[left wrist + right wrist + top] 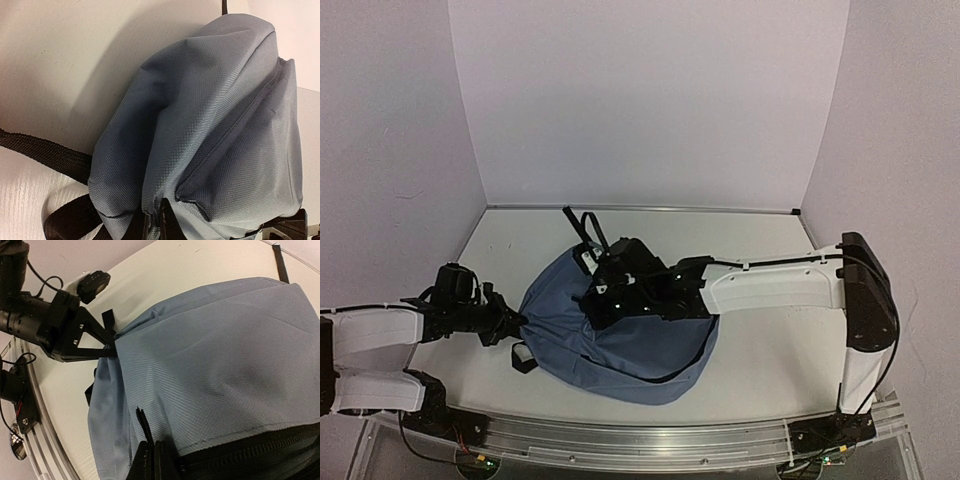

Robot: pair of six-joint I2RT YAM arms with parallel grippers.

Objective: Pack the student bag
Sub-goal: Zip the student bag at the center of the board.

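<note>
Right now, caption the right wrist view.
Left gripper pinches the slate-blue backpack at its edge; right gripper clamps by the zipper.

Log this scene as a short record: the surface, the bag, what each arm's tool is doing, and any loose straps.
surface: white table
bag: slate-blue fabric backpack, lying on the table
handle: black top handle, pointing toward the far wall
left tool: shut on the backpack's edge nearest the left arm
right tool: shut over the backpack, beside its black zipper; what it pinches is unclear
strap: black webbing strap, trailing on the table
</note>
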